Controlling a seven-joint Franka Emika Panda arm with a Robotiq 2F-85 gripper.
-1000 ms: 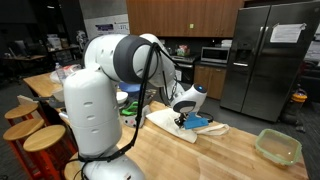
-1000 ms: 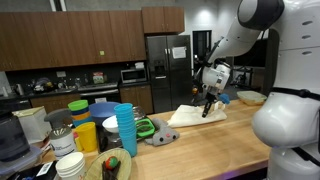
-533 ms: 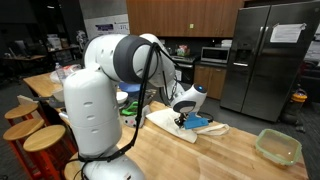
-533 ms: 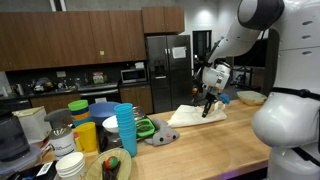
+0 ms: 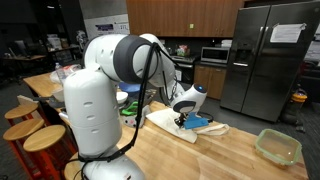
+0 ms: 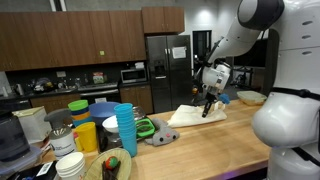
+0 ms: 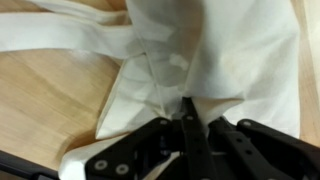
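A white cloth (image 7: 200, 50) lies crumpled on the wooden counter (image 7: 40, 90) and fills most of the wrist view. My gripper (image 7: 188, 112) is shut on a pinched fold of that cloth, which rises in a small peak between the black fingers. In both exterior views the gripper (image 5: 181, 121) (image 6: 207, 106) reaches down onto the white cloth (image 5: 165, 122) (image 6: 185, 116) spread on the counter. A blue part is fixed to the gripper, above the cloth.
A green-rimmed container (image 5: 277, 146) sits near the counter's corner. A blue cup stack (image 6: 125, 128), a yellow cup (image 6: 88, 135), bowls and a green item (image 6: 148, 127) crowd one end of the counter. A steel fridge (image 5: 268, 60) stands behind. Wooden stools (image 5: 40, 140) stand beside the counter.
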